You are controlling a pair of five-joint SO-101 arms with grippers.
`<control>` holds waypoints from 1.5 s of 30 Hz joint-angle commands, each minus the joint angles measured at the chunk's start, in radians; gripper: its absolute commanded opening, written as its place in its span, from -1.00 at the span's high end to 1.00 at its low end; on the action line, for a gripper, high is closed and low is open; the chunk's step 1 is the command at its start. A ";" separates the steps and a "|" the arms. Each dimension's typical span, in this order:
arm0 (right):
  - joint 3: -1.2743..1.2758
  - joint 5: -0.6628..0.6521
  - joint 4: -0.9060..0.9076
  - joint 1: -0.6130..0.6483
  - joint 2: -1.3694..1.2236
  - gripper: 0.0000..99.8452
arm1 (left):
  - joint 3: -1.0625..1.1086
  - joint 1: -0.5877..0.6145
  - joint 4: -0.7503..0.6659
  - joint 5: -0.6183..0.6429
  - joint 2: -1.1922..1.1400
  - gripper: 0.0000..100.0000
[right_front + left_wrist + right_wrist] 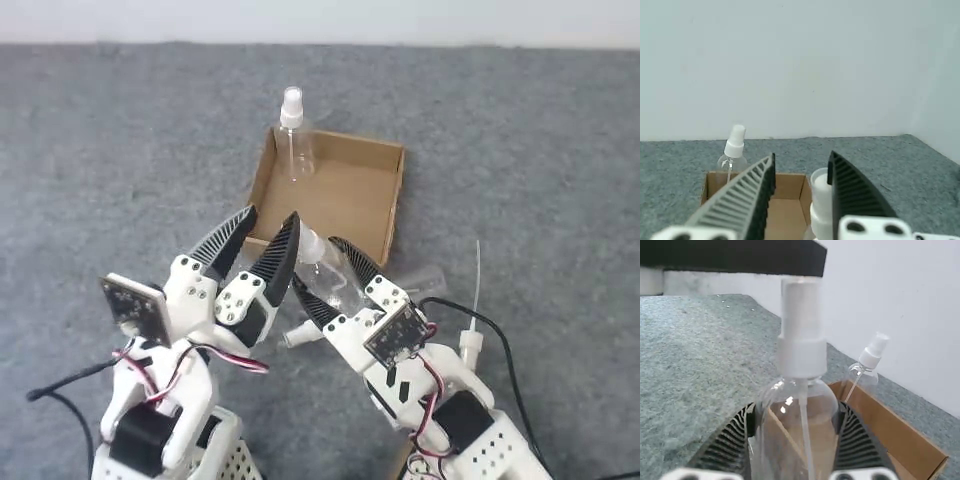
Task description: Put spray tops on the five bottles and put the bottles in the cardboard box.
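The left tool hangs open over the grey counter, its jaws apart beside a white spray top and not closed on it. Behind it, a clear bottle with its sprayer on stands upright in the far corner of the cardboard box. The right tool is clamped around a second clear bottle. This bottle's long axis is tilted, and its capped neck points toward the box and the left tool. Farther right, a loose sprayer lies on the counter, its tube pointing away from the arms.
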State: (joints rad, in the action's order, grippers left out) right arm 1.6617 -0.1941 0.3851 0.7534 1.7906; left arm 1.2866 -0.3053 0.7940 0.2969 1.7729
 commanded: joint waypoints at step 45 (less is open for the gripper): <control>-0.031 -0.014 -0.041 -0.012 0.025 0.98 | 0.133 -0.068 -0.068 -0.201 0.003 0.68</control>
State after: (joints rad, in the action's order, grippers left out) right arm 1.6617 -0.1941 0.3682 0.7503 1.7921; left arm 1.4216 -0.3084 0.7572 0.1542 1.7729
